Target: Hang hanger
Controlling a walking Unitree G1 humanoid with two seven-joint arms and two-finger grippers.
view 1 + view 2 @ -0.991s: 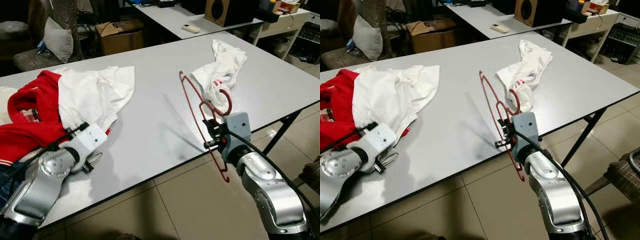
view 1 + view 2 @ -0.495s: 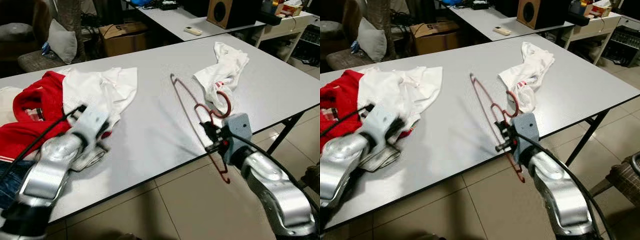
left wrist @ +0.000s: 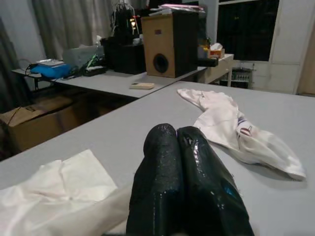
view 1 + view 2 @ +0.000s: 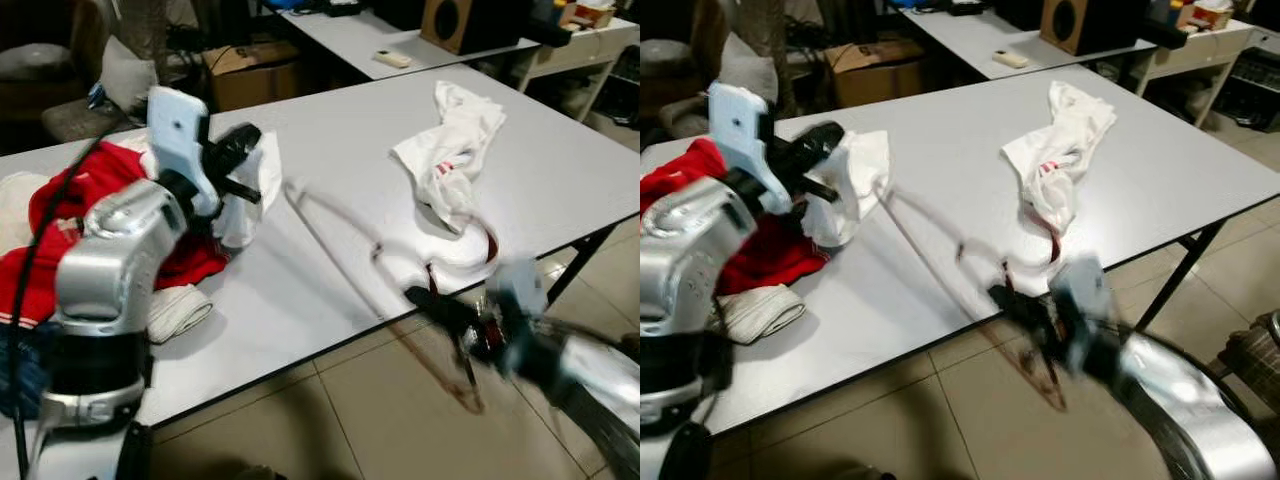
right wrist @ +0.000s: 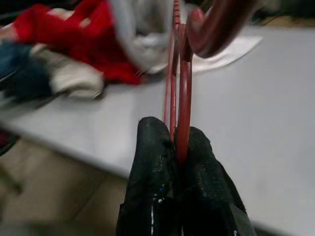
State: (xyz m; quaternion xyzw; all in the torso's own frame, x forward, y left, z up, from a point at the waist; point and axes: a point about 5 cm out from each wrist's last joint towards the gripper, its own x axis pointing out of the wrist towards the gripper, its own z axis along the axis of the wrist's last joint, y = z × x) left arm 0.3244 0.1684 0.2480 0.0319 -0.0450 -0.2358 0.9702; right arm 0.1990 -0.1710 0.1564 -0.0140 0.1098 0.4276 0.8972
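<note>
Red hanger (image 5: 178, 73) (blurred), pinched by right claw (image 5: 177, 147)

Floor: beige tiles (image 4: 330, 420) with dark grout lines were seen at 6 o'clock, below the near table edge.
Main table: a grey-topped table (image 4: 560, 150) on dark legs was spread across the middle of the head views.
Second table: a similar grey table (image 4: 345, 30) was set behind it at 12 o'clock.
Speaker: a wooden speaker box (image 3: 170, 44) was stood on that far table.
Cardboard box: a brown box (image 4: 250, 70) was placed at 11 o'clock, behind the main table.
Cushion: a pale cushion (image 4: 120, 75) was leaned at 10 o'clock.
Window: dark panes (image 3: 248, 42) in a white frame were seen in the left wrist view.
Curtain: grey drapes (image 3: 69, 22) were hung behind the far table.
</note>
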